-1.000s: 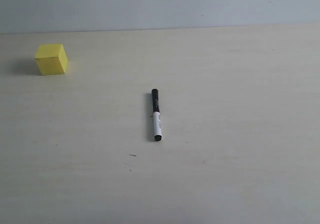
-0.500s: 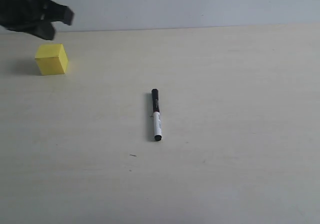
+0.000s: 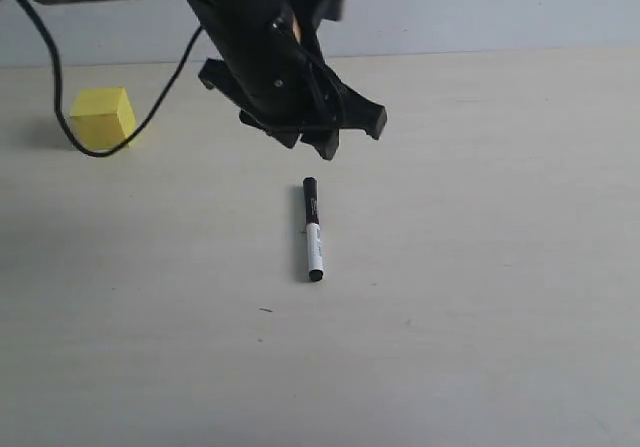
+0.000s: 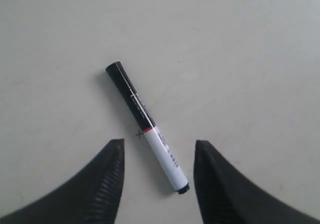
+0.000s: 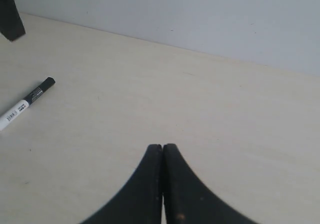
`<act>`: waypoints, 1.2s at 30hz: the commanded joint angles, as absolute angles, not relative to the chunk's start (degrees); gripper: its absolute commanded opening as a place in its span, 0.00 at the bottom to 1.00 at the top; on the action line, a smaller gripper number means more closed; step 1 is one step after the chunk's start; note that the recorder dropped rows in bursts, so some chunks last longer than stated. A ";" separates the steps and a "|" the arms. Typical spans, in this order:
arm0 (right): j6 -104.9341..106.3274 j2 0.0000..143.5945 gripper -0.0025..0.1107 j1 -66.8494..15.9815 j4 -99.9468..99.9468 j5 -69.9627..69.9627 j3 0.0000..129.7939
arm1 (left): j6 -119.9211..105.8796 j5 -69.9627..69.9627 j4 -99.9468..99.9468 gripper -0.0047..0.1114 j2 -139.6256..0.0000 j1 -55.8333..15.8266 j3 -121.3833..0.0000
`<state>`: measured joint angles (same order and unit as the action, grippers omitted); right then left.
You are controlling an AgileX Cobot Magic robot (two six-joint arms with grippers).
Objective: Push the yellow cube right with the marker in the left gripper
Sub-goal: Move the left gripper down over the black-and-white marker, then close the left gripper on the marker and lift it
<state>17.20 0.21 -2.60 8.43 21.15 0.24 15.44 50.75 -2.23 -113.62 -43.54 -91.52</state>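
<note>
Left gripper (image 3: pixel 350 135) over marker (image 3: pixel 312 229) at table (image 3: pixel 500 267) middle, jaws part open, gripping nothing. Yellow cube (image 3: pixel 102 118) near far edge, left side, well apart. Right gripper (image 5: pixel 163 149) jaws pressed together.

The slim marker (image 3: pixel 312 229), with a white barrel, long black cap and black end, lies flat and ungripped. In the exterior view its cap points away and its white barrel comes nearer the camera. Small dark print runs along the barrel. The black two-fingered left gripper (image 3: pixel 350 135) hovers over the marker, clear of it, jaws part open and holding nothing. In the wrist view the barrel shows in the gap between the ribbed fingers (image 4: pixel 100 184). The small, matte, sharp-edged bright yellow cube (image 3: pixel 102 118) sits flat well to the left, apart from both.
</note>
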 commanded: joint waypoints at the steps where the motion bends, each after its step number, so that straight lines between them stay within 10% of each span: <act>1: 17.30 0.00 0.02 -2.68 8.60 20.39 0.00 | 21.30 51.66 -3.06 0.43 -118.76 -43.89 -93.29; 36: 17.30 0.00 0.02 -2.68 8.60 20.39 0.00 | 31.68 52.23 2.13 0.42 -128.48 -43.99 -93.28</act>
